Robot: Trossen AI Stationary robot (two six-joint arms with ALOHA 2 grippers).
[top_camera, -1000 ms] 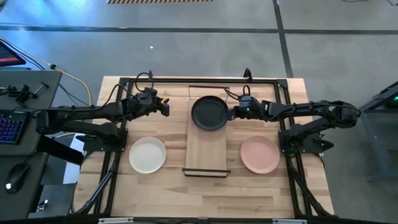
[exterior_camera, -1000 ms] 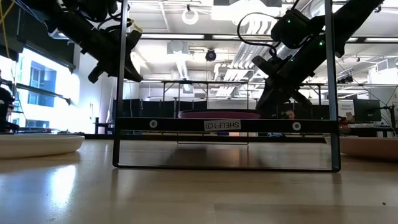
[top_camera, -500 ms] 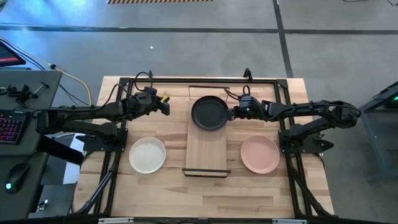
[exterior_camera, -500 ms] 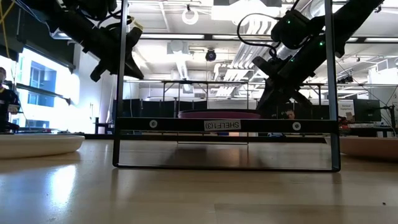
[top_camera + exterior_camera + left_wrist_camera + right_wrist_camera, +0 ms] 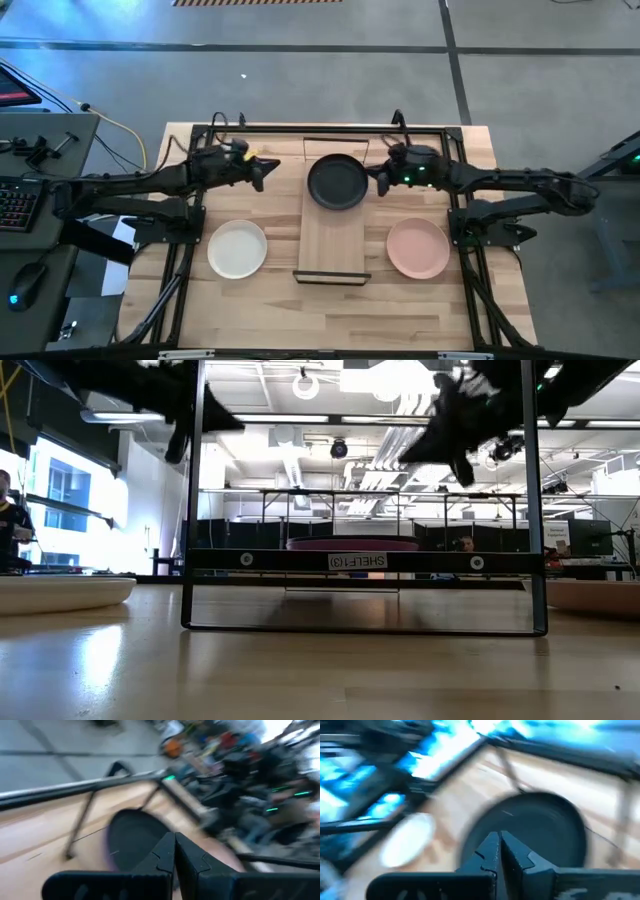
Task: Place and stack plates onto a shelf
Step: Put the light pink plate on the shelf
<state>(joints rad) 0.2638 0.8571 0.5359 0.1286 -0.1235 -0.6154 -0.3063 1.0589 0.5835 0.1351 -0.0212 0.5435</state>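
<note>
On the pale wooden bench (image 5: pixel 420 300), the long pale-wood shelf with black end rails (image 5: pixel 331 245) carries the round black plate (image 5: pixel 336 182) at its far end. The cream-white plate (image 5: pixel 237 248) lies to its left, the pale pink plate (image 5: pixel 417 247) to its right, both on the bench. The left gripper (image 5: pixel 262 171) and right gripper (image 5: pixel 377 178) flank the black plate, apart from it, each with fingers pressed together. The low view shows the black plate's side as purplish; the shelf's black rail frame partly blocks it.
</note>
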